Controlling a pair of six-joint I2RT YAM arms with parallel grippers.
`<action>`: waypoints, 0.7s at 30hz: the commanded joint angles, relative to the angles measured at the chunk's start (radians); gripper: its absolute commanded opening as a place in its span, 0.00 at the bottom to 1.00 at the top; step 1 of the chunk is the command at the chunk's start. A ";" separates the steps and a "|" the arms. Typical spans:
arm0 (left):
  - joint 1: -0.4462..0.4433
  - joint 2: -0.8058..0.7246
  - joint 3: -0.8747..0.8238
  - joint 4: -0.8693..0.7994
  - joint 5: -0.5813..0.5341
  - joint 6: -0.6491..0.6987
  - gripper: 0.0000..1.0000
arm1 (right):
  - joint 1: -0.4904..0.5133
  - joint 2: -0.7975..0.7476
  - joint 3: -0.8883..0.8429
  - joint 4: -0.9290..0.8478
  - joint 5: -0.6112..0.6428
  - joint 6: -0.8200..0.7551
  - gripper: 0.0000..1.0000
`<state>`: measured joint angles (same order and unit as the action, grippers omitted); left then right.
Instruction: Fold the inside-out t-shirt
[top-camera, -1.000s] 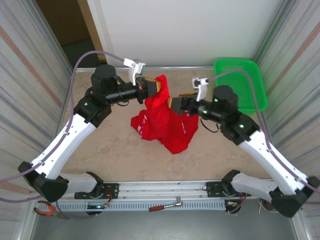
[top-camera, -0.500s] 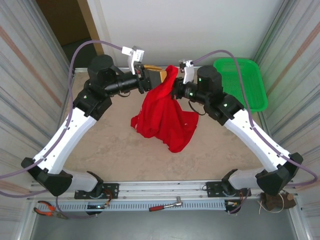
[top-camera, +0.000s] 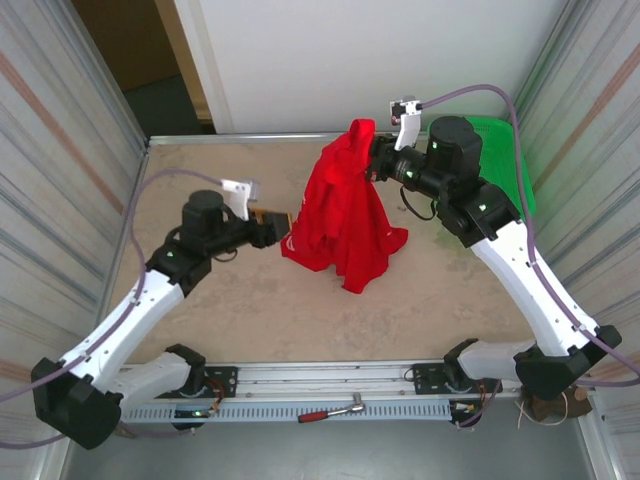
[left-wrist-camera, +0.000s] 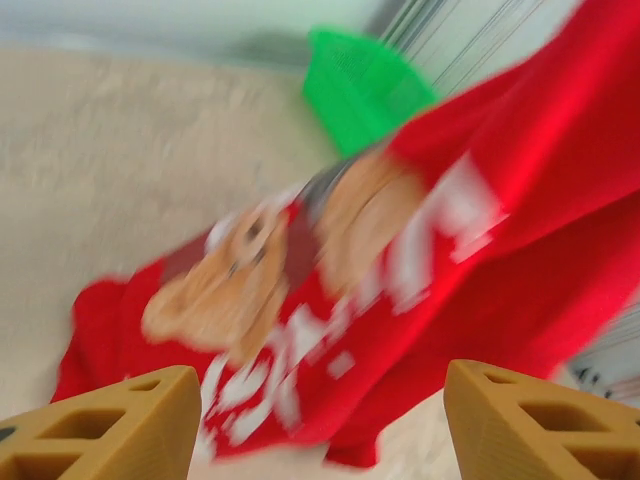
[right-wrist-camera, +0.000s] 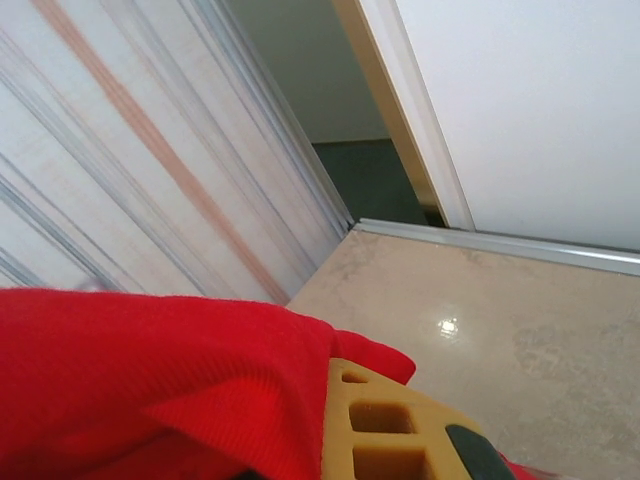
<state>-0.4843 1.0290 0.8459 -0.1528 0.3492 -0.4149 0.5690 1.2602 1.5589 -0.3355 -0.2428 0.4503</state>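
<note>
1. The right gripper (top-camera: 374, 160) is pinched shut on the top of the inside-out t-shirt (top-camera: 345, 215). In the right wrist view, red cloth bunches over its tan finger (right-wrist-camera: 385, 425) and hides the gap between the jaws.
2. The right arm rises from its base at the near right corner and leans inward. Its wrist is turned left toward the shirt's peak, above the far middle of the table (top-camera: 250, 300) and just left of the green basket (top-camera: 512, 150).
3. The t-shirt hangs from that grip as a tall red cone. Its lower folds rest on the table near the centre and spread toward the near right.
4. The left gripper (top-camera: 277, 222) has its jaws spread wide and holds nothing. In the left wrist view its two tan fingers (left-wrist-camera: 100, 430) stand well apart at the bottom corners. The shirt lies ahead of them, blurred, showing a bear print and white lettering.
5. From above, the left gripper's tips sit just beside the shirt's lower left edge. Whether they touch the cloth cannot be told.
6. The left arm stays low. Its forearm slopes from the near left base up toward the centre, and its wrist is roughly level and points right at the shirt.
</note>
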 joint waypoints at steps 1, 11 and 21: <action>-0.037 0.019 -0.067 0.134 -0.052 0.032 0.67 | -0.003 -0.025 0.043 0.010 -0.013 -0.019 0.00; -0.132 0.215 -0.123 0.421 -0.014 0.029 0.70 | 0.006 -0.041 0.055 -0.039 0.016 -0.011 0.00; 0.027 0.224 0.240 0.226 0.027 0.064 0.00 | -0.132 -0.082 0.154 -0.117 0.033 -0.024 0.00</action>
<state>-0.5430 1.3693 0.9260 0.0811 0.3374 -0.3630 0.5053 1.2404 1.6432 -0.4736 -0.2298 0.4385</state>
